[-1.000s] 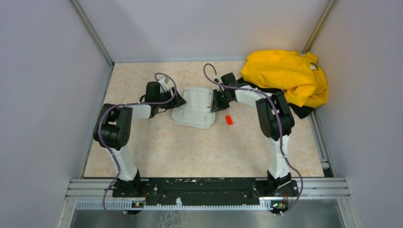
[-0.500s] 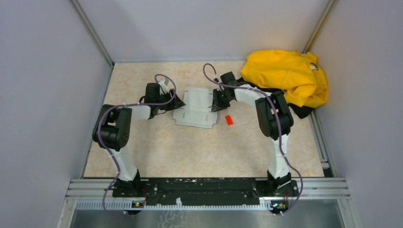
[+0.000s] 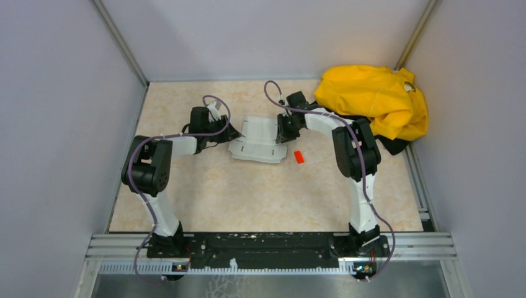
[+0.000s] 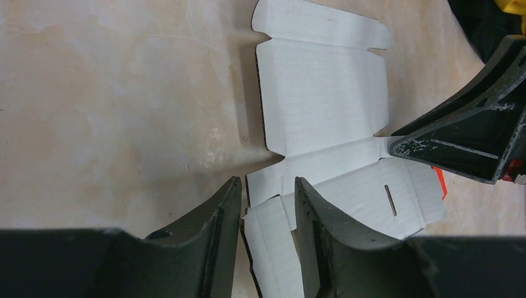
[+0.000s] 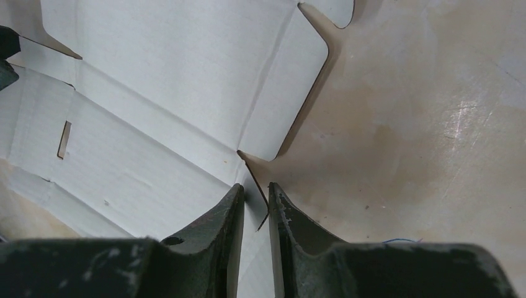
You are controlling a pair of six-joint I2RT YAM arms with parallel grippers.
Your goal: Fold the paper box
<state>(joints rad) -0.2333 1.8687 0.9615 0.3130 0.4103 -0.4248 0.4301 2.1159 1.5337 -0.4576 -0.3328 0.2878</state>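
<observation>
Currently, at the flap-raising step, the paper box [image 3: 257,141] lies flat on the bench [image 3: 248,192], the left pincer [image 4: 267,189] half open astride one flap and the right pincer [image 5: 255,192] narrowly parted around a flap edge; the next move probably calls for clamping and lifting both evenly.

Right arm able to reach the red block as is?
Likely yes: the red block lies uncovered close beside the right hand, nothing between. That hand must first leave the paper box flap between its fingers.
</observation>
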